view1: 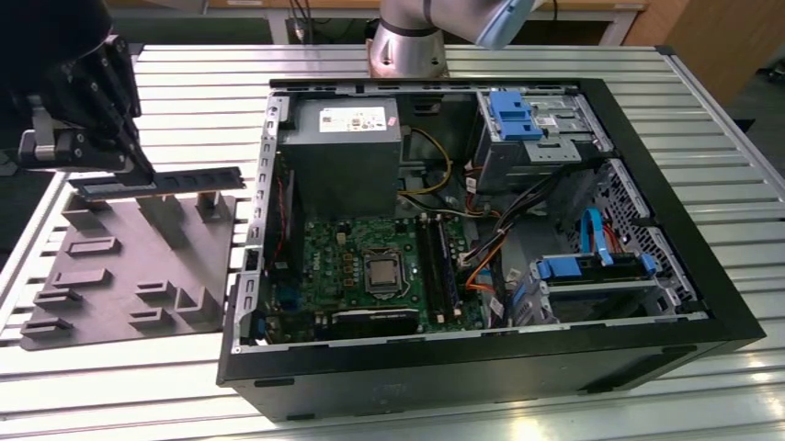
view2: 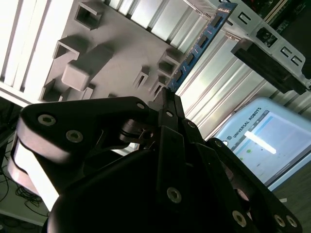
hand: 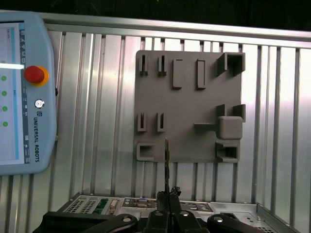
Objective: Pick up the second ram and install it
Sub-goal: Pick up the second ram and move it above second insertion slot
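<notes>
The second ram (view1: pixel 184 180), a thin, long, narrow memory stick of dark grey-green board, was seen standing on its long edge, clamped between the fingertips of the black gripper (view1: pixel 138 171). It was taken toward one end, the rest reaching out free over the far edge of the grey plastic tray with raised blocks (view1: pixel 123 266). Whether it was clear of the tray's blocks could not be told. It was judged light and stiff yet fragile, so the chips and contact edge were best left untouched and the flat faces held firmly. Open room was offered above the slatted aluminium table (view1: pixel 184 73). The rim of the open black computer case (view1: pixel 491 377) stood between stick and green motherboard (view1: pixel 356 243), where orange cables (view1: pixel 484 266) were crowded just beside the long slots.
</notes>
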Robot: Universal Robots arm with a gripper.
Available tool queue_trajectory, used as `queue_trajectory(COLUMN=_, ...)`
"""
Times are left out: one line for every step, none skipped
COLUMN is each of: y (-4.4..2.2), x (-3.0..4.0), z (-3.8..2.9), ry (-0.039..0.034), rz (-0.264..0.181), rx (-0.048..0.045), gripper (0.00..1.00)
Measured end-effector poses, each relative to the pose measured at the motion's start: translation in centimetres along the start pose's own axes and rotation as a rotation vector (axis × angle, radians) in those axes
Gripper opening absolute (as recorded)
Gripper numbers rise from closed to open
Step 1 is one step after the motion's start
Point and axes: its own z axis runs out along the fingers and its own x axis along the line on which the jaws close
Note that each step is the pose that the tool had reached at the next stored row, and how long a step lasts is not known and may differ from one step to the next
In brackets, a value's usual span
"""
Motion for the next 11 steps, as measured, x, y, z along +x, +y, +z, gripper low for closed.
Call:
queue_trajectory(y=-0.09, x=0.0, z=0.0, ry=0.0, rz=0.0, rx=-0.0001, gripper=0.11)
queue_trajectory(y=-0.18, x=0.0, z=-0.01, ry=0.0, rz=0.0, rx=-0.0001, gripper=0.11)
queue_trajectory(y=-0.27, x=0.0, z=-0.01, ry=0.0001, rz=0.0, rx=-0.0001, gripper=0.11)
queue_trajectory(y=-0.36, x=0.0, z=-0.01, ry=0.0, rz=0.0, rx=-0.0001, gripper=0.11)
queue_trajectory(y=-0.46, x=0.01, z=-0.01, ry=0.0, rz=0.0, rx=0.0, gripper=0.11)
queue_trajectory(y=-0.56, x=0.01, z=-0.02, ry=0.0, rz=0.0, rx=-0.0001, gripper=0.11)
queue_trajectory(y=-0.66, x=0.01, z=-0.02, ry=0.0, rz=0.0, rx=-0.0001, gripper=0.11)
queue_trajectory(y=-0.77, x=0.02, z=-0.02, ry=0.0, rz=0.0, rx=0.0, gripper=0.11)
queue_trajectory(y=-0.88, x=0.02, z=-0.02, ry=0.0, rz=0.0, rx=0.0, gripper=0.11)
queue_trajectory(y=-0.99, x=0.03, z=-0.02, ry=0.0, rz=0.0, rx=0.0, gripper=0.11)
queue_trajectory(y=-1.1, x=0.03, z=-0.04, ry=0.0001, rz=0.0, rx=-0.0001, gripper=0.11)
